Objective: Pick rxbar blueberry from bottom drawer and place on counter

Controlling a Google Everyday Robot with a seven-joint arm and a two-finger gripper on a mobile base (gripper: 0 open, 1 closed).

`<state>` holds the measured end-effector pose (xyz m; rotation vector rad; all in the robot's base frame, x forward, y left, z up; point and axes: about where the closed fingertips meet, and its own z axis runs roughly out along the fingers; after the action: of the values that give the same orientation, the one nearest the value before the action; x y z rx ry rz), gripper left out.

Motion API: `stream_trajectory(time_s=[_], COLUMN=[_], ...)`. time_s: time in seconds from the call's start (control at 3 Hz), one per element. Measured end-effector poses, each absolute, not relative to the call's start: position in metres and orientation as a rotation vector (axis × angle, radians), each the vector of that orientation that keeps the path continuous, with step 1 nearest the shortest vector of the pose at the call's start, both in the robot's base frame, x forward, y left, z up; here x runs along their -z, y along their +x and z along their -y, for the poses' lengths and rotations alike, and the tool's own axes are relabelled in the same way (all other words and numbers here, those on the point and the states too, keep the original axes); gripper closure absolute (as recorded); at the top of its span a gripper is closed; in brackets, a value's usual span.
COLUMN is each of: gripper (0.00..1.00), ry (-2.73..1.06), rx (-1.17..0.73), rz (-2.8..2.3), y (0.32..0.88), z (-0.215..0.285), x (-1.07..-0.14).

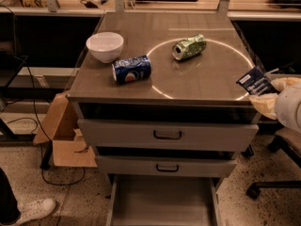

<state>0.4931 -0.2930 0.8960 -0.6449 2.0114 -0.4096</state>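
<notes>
Risk lay at the worktop (197, 74) rim. My end effector (270, 94), clamped on the rxbar blueberry (255, 81), hung there; releasing early could have dropped it overboard.

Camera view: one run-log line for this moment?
gripper: holding dark navy-blue wrapped bar | at right edge of grey-brown metal counter | grey bottom drawer: open

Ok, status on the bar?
Gripper at right edge of counter, shut on blue bar. Bar not yet placed. Green can, blue can, bowl sit farther left.
</notes>
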Motion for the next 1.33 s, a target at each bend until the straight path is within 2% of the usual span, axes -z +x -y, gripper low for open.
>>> stream_trajectory(time_s=[0.67, 1.33], gripper=[1.0, 1.0], ry=[-0.727, -0.85], rx=[0.309, 0.166], rz=[-2.006, -1.974], y=[0.544, 0.561], z=[0.275, 0.247], x=[-0.898, -0.907])
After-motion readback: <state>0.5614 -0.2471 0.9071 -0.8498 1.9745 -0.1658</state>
